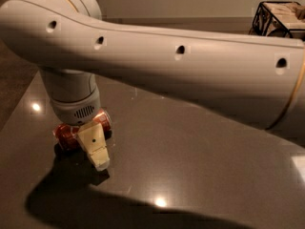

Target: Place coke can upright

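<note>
The coke can (pixel 66 131), orange-red with silver ends, lies on its side on the dark table (pixel 200 166) at the left. My gripper (pixel 93 146) hangs from the wide white arm (pixel 167 66) and sits low, right over and in front of the can's middle. It covers much of the can, so only the can's two ends show on either side. I cannot tell whether the gripper touches the can.
A black wire basket (pixel 279 15) holding something pale stands at the far right back. The table's left edge (pixel 21 104) runs close to the can, with floor beyond it. The arm's dark shadow falls on the table in front.
</note>
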Controlling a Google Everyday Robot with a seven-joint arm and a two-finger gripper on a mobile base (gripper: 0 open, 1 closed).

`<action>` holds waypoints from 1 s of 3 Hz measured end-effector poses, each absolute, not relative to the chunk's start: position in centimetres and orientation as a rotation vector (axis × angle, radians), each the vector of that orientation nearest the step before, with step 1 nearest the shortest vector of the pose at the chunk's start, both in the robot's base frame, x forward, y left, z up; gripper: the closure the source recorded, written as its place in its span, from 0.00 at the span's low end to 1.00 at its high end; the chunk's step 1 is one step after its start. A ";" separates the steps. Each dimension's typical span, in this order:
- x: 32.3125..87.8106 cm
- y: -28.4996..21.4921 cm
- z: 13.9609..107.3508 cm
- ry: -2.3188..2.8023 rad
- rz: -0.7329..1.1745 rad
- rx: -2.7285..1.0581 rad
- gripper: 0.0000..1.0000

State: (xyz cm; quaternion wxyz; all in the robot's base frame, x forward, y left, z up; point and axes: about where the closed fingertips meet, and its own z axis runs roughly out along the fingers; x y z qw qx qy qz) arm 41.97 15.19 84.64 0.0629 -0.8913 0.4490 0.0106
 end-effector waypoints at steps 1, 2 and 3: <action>41.5 16.5 84.4 1.373 0.027 -2.683 0.21; 41.4 17.3 84.5 1.389 0.039 -2.673 0.44; 42.1 17.3 85.3 1.436 0.108 -2.628 0.67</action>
